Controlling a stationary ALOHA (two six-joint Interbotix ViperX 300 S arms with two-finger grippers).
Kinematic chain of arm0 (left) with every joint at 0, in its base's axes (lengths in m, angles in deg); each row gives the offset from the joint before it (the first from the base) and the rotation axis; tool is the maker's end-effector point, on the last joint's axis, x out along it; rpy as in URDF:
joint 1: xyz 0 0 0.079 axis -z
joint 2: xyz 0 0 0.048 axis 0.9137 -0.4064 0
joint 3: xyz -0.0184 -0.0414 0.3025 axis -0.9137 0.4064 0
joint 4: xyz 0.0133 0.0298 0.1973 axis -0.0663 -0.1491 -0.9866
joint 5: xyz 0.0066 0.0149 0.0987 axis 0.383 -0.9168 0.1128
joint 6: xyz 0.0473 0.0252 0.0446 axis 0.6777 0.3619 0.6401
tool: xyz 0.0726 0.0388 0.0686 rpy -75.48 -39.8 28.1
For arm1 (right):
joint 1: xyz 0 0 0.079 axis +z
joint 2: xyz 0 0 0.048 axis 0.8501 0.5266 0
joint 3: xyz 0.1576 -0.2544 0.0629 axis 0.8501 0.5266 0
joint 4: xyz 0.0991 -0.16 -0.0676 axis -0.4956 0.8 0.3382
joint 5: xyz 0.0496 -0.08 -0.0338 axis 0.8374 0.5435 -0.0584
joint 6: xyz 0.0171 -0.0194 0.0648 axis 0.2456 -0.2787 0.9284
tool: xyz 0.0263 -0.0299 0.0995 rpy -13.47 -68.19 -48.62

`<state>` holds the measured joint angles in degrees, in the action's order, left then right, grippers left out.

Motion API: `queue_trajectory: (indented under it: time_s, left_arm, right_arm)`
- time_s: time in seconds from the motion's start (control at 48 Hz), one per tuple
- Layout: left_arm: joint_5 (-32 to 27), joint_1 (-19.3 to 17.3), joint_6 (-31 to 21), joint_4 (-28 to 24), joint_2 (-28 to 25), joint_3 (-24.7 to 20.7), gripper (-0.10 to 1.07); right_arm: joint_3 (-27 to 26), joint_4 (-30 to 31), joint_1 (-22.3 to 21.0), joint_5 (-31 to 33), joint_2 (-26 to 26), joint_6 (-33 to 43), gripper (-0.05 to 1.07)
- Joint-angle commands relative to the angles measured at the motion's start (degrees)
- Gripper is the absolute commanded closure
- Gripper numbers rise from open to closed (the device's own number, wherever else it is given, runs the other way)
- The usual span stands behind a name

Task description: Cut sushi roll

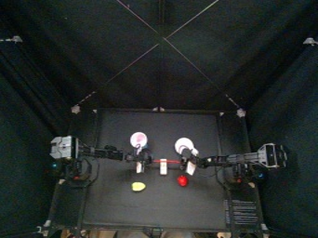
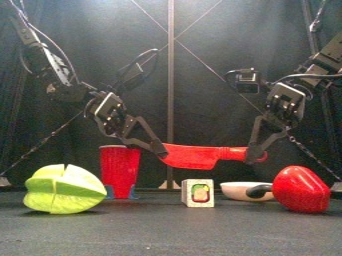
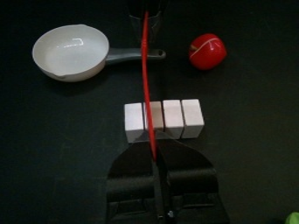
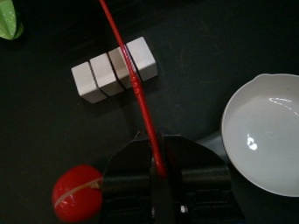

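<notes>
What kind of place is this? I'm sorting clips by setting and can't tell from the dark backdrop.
Most likely a robot test pen, not a kitchen: black curtains wall in a small black table, and toy food sits on it, a sushi roll and a red pepper, beside a white pan.

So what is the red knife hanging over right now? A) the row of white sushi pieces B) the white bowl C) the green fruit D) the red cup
A: in the left wrist view the thin red knife blade runs straight across the row of four white sushi roll pieces, while the round white bowl lies off to one side.
</notes>
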<state>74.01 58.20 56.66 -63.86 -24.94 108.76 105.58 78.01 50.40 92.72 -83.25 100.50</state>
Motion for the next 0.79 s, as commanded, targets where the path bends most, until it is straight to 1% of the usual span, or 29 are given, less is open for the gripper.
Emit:
queue_trajectory:
  time_s: [0.0,0.25,0.417,0.604,0.771]
  left_arm:
    - [-0.1,2.5,-0.1,-0.3,0.8,-2.9,0.77]
    - [-2.2,2.4,-0.1,0.7,-1.5,-4.1,0.77]
    - [-2.3,2.4,0.0,1.8,-2.6,-4.8,0.77]
    - [-2.9,2.5,-0.1,1.8,-2.5,-4.8,0.77]
    - [-5.0,2.7,0.0,1.8,-2.3,-5.0,0.77]
  right_arm:
    - [-1.3,-0.3,-0.8,0.8,-1.7,0.4,0.75]
    - [-1.1,-0.4,-1.1,1.4,-0.4,0.5,0.75]
    - [-1.2,-0.5,-1.1,1.8,-0.2,0.5,0.75]
    - [-1.0,-0.6,-1.1,1.7,-0.2,0.6,0.75]
    - [-1.0,-1.1,-1.1,1.8,0.0,0.6,0.75]
